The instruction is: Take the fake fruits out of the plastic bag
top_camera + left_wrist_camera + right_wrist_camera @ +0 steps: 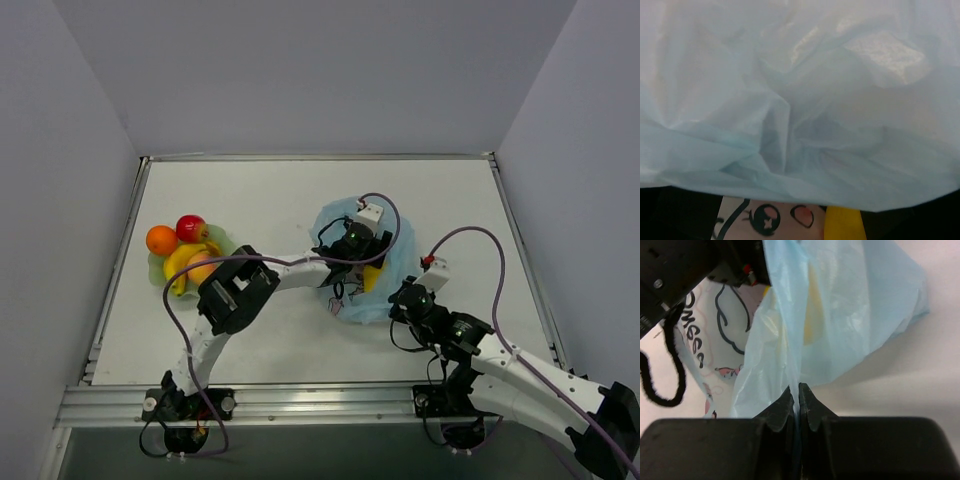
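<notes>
- Where the white table has its middle, the plastic bag lies a bit to the right, light blue and all crinkled.
- The right claw is squeezed tight on a thin edge of the bag. The film goes up from between its two black tips.
- From above, that claw sits at the near right side of the bag.
- The left claw reaches across from the left and is down in the bag's open top.
- The left claw is wide open. Its own camera sees mostly blue film pressed close, and the view from above does not show its tips.
- A yellow piece peeks out under the film, just beside a cartoon face with dark lines and pink marks.
- From above, a bit of yellow shows in the bag next to the left claw.
- A green plate sits at the left of the table, well apart from the bag.
- On the plate lie an orange ball, a red apple, a yellow banana and a pink fruit, all close in a heap.
</notes>
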`<action>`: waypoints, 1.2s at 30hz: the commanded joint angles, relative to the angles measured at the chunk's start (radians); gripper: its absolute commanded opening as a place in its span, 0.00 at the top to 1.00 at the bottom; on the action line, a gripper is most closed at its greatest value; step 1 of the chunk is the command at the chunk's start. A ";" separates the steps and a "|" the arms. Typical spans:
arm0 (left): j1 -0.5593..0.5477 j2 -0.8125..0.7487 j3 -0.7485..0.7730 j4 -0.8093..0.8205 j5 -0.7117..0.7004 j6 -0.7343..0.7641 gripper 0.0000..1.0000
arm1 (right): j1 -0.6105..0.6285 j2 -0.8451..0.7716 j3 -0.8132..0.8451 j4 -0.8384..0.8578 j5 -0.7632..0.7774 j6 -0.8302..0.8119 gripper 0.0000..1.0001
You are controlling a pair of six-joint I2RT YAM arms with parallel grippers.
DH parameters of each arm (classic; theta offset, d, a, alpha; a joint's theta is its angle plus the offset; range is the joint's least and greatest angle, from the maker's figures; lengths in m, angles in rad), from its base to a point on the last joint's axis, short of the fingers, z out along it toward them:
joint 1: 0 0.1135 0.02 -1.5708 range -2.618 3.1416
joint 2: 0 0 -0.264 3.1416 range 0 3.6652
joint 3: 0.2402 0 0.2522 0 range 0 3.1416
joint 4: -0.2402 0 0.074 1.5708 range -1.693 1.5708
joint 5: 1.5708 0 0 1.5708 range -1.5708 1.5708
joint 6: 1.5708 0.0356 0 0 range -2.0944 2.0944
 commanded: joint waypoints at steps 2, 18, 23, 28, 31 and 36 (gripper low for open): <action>0.030 0.060 0.130 0.085 0.051 0.042 0.06 | -0.007 0.035 0.009 0.063 -0.063 -0.042 1.00; 0.059 0.028 0.111 0.232 0.123 0.030 0.72 | -0.018 0.037 -0.058 0.116 -0.098 -0.023 1.00; 0.051 -0.118 -0.078 0.268 0.147 0.008 0.80 | -0.024 0.044 -0.021 0.123 -0.064 -0.063 1.00; 0.047 -0.290 -0.224 0.268 0.172 -0.044 0.85 | -0.042 0.103 0.027 0.167 -0.038 -0.134 1.00; 0.045 -0.368 -0.291 0.243 0.206 -0.106 0.86 | -0.061 0.132 0.042 0.199 -0.038 -0.168 1.00; 0.031 -0.538 -0.435 0.155 0.172 -0.180 0.87 | -0.139 0.159 0.073 0.267 -0.102 -0.240 1.00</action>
